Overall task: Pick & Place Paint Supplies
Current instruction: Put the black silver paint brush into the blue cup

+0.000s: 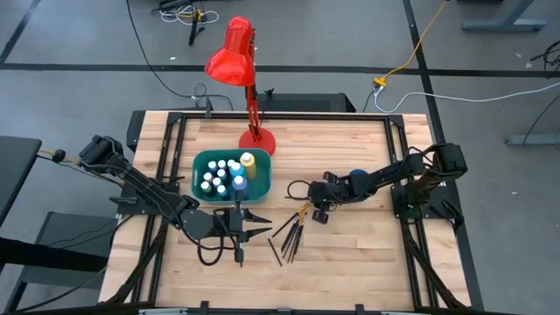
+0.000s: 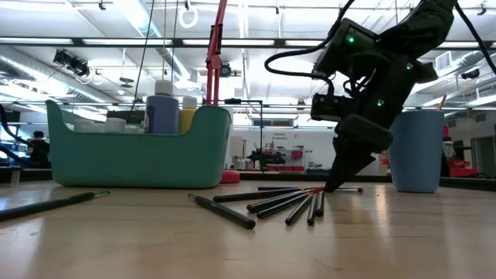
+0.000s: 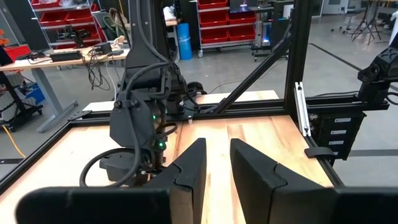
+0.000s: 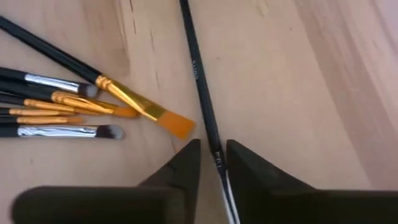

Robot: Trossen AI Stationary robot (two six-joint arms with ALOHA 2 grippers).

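Note:
A teal bin [image 1: 199, 163] holds several white-capped paint bottles [image 1: 220, 177] and a taller yellow bottle [image 1: 248, 160]. Several dark-handled brushes [image 1: 290, 232] lie fanned on the wood to the bin's right, bristle ends together [image 4: 68, 102]. My right gripper [image 4: 213, 149] points steeply down at those ends [image 2: 335, 183], closing. Its fingers stand on either side of one thin black brush [image 4: 202, 93] that lies apart from the fan. My left gripper [image 3: 217, 165] hovers open near the bin's front [image 1: 258, 223], with nothing between its fingers. Another brush [image 1: 239, 245] lies below it.
A red desk lamp [image 1: 234, 52] stands behind the bin on its round base [image 1: 256, 140]. A small blue cup [image 2: 416, 151] stands on the table under the right arm. Black frame rails [image 1: 402, 157] edge the tabletop. Bare wood lies toward the near edge [image 1: 350, 262].

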